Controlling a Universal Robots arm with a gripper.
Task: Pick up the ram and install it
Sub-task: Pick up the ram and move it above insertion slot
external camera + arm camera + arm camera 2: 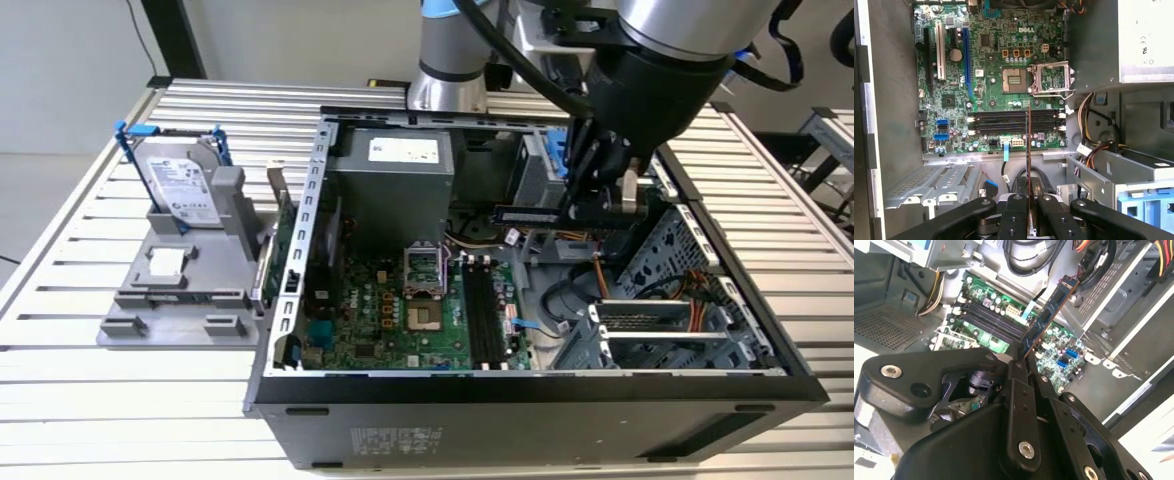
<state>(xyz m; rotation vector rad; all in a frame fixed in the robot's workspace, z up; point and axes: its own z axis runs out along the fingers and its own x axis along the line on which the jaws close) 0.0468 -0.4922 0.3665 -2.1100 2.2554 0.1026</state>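
While the gripper hangs inside an open computer case, its two black fingers are closed almost together, pinching one end of the ram between them. In the first wrist view the ram is seen edge-on, a thin line running straight out from the fingertips. In the second wrist view its flat dark blue face shows, jutting out past the fingertips at a slant. In the exterior view the stick sticks out sideways from the tool, roughly level, held in the air above the board and apart from it

Just past the ram's free end, below the tool, long black memory slots lie side by side on the green motherboard. The ram is lined up across them in the first wrist view but sits in none of them. Beyond the slots is the processor socket with its metal frame. Off to one side of the tool stands a grey power supply box

Farthest from the gripper, outside the case on the exterior view's left, a silver hard drive in a blue frame stands upright on a grey stand, on a slatted metal table
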